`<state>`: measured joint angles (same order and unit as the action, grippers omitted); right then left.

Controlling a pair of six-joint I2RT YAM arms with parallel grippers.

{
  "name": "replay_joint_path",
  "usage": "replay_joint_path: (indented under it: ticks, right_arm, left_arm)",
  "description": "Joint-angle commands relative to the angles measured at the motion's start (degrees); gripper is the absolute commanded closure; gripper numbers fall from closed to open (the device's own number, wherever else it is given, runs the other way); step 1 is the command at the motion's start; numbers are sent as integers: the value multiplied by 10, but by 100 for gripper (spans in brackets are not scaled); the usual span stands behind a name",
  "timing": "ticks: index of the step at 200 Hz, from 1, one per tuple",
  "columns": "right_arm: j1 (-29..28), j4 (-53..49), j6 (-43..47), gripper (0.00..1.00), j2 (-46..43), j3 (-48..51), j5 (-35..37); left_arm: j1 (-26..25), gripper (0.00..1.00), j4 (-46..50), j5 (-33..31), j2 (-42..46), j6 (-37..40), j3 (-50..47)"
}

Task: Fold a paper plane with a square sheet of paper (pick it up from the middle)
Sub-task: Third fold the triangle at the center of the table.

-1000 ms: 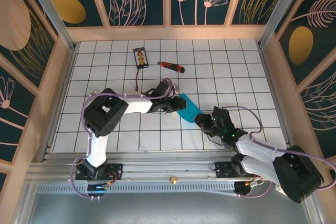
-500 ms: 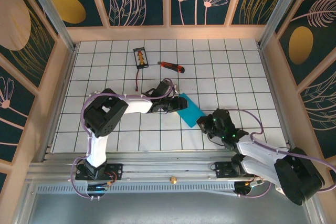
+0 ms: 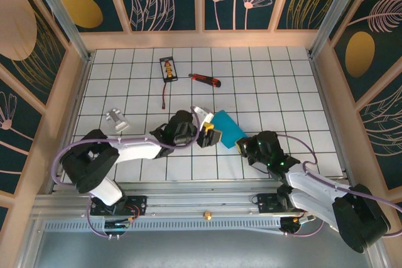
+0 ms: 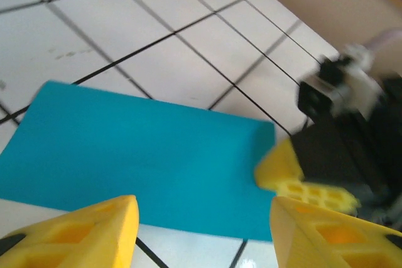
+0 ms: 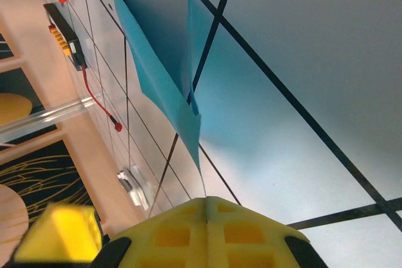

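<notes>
Now, right fingers (image 5: 182, 230) pinch the plain cyan sheet (image 3: 227, 128).

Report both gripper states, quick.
Left gripper: open, fingers spread over the paper.
Right gripper: shut on the paper's edge.

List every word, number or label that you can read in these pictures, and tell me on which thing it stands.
No text can be read anywhere.
The black packet bears orange print, too small to read.
The utility knife shows no legible mark.
The square sheet of paper is plain, with no writing.
</notes>
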<state>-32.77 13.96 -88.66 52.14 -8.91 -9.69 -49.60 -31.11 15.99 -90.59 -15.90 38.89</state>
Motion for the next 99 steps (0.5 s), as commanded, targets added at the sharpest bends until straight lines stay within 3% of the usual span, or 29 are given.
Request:
replay_joint_path:
  ticks: [1, 28, 99]
  right_arm:
    - [6, 0, -25, 100, -3, 3, -7]
    - [8, 2, -25, 100, 5, -3, -14]
    - [10, 4, -27, 100, 6, -8, -19]
  left_arm:
    - [-11, 41, -69, -9, 7, 190, -33]
    - [-33, 39, -91, -11, 2, 339, -62]
    - [-61, 45, -102, -35, -72, 495, -30]
